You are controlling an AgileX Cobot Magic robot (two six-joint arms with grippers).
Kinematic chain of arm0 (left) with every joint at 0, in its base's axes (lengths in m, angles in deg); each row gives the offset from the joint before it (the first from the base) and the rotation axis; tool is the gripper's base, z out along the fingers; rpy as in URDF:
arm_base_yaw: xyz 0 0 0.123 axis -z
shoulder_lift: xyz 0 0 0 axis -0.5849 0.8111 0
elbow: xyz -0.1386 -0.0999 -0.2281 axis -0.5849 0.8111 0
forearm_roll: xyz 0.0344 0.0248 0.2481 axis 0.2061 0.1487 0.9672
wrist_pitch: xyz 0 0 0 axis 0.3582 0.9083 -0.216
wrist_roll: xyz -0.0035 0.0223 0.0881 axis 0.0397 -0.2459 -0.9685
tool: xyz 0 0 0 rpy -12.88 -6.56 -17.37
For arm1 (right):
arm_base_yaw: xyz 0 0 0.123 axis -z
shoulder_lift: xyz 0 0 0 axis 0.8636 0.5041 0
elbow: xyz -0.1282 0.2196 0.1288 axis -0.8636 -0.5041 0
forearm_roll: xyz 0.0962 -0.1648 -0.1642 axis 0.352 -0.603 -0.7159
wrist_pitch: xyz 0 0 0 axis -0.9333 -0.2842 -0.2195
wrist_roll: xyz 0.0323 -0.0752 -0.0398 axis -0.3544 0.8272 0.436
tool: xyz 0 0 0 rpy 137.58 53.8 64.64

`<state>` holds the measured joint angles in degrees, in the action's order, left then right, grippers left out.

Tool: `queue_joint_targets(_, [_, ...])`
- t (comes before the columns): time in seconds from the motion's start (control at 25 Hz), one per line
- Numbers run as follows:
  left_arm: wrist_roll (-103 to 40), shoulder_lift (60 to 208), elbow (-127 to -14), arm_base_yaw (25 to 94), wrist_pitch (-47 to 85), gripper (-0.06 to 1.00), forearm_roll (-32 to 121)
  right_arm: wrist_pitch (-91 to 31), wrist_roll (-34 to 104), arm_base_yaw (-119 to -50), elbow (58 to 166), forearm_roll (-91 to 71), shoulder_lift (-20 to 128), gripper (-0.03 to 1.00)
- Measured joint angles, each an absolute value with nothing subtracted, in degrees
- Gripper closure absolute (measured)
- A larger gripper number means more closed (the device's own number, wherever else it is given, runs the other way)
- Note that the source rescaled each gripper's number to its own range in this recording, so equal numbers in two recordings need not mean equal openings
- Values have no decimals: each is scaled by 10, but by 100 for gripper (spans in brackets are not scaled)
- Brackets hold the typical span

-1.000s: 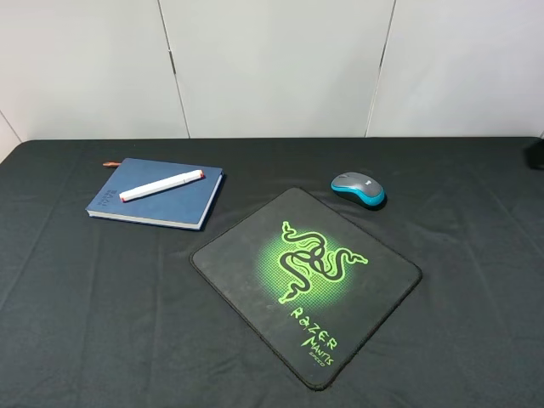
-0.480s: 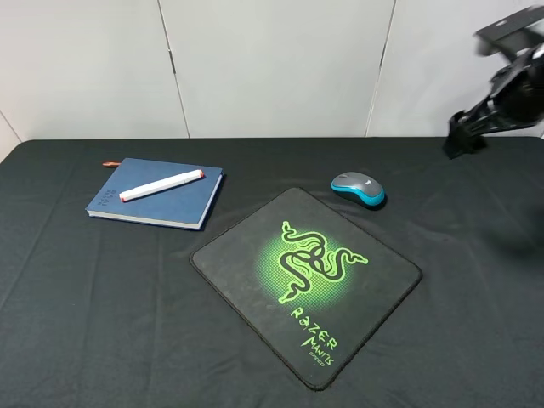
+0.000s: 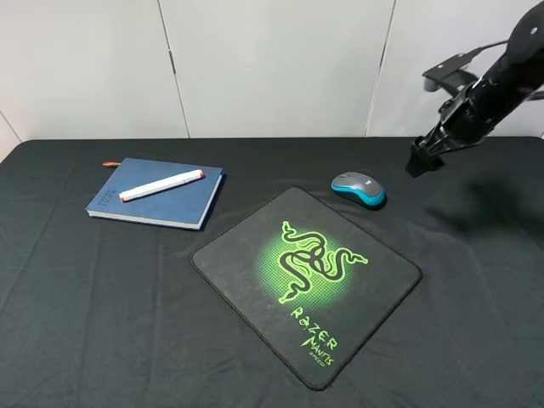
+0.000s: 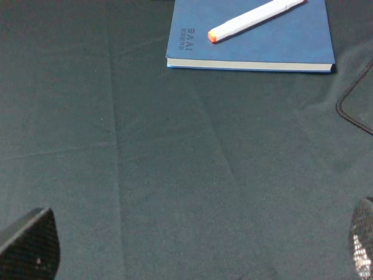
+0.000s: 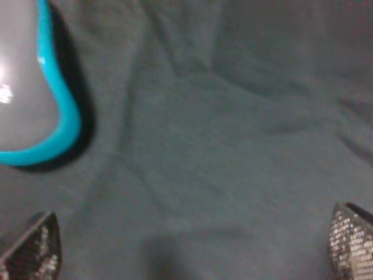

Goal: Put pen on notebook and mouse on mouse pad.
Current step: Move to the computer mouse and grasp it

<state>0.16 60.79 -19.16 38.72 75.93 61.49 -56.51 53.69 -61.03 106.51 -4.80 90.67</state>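
Note:
The white pen (image 3: 161, 185) lies diagonally on the blue notebook (image 3: 178, 204) at the left; the left wrist view shows the pen (image 4: 256, 19) and notebook (image 4: 256, 44) too. The grey and blue mouse (image 3: 358, 189) sits on the cloth just beyond the black mouse pad (image 3: 238, 263) with its green logo. My right gripper (image 3: 418, 160) hangs in the air to the right of the mouse, open and holding nothing; in its wrist view (image 5: 192, 248) the mouse (image 5: 29, 87) lies off to one side. My left gripper (image 4: 195, 251) is open over bare cloth, short of the notebook.
A black cloth (image 3: 85, 323) covers the whole table, with white wall panels (image 3: 272, 68) behind it. A corner of the mouse pad (image 4: 358, 105) shows in the left wrist view. The left arm is out of the exterior view.
My right arm has come in from the right edge and moved left and down toward the mouse. Pen, notebook, mouse and pad have not moved.

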Motion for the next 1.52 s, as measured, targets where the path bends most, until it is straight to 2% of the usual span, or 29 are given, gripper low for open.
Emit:
queue_joint_targets(0.16, [2,608,-192,387,759,-4,615,-564,600,-622,1066,1,920,-3])
queue_joint_targets(0.4, [2,608,-192,387,759,-4,615,-553,622,-664,1067,10,942,-3])
queue_joint_targets(0.72, [2,608,-192,387,759,-4,615,-562,622,-715,1145,10,1003,-3])
queue_joint_targets(1.52, [2,608,-192,387,759,-4,615,-571,594,-717,1167,-32,1067,-3])
